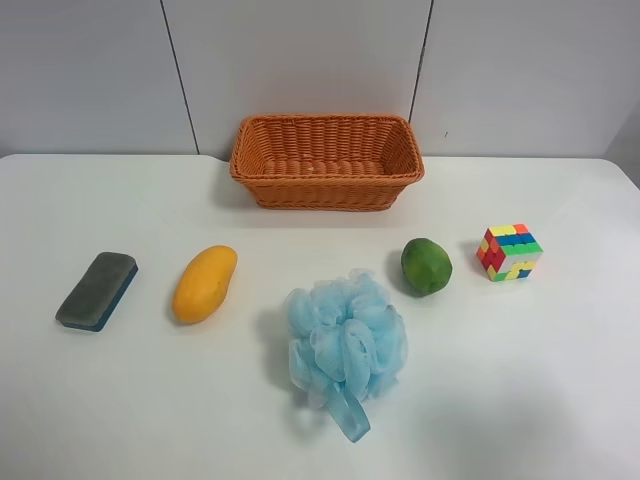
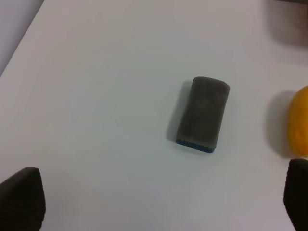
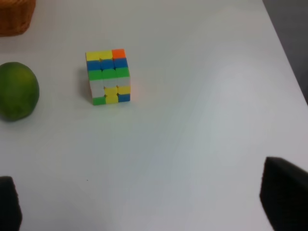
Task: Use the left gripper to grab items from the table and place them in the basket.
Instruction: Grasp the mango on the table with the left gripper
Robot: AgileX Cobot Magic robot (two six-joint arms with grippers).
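The wicker basket (image 1: 326,160) stands at the back middle of the white table (image 1: 560,390). In front of it lie the grey-and-blue eraser (image 1: 97,290), the mango (image 1: 204,283), the blue pouf (image 1: 346,345), the green fruit (image 1: 426,266) and the puzzle cube (image 1: 509,251). Neither arm shows in the exterior high view. My left gripper (image 2: 159,202) is open and empty, above the table short of the eraser (image 2: 203,114), with the mango (image 2: 298,122) at the frame edge. My right gripper (image 3: 149,207) is open and empty, short of the cube (image 3: 108,77) and green fruit (image 3: 17,91).
A grey panelled wall (image 1: 300,60) rises behind the table. A corner of the basket (image 3: 14,17) shows in the right wrist view. The table's side edge (image 3: 288,62) runs near the cube, and the other edge (image 2: 19,43) lies beyond the eraser.
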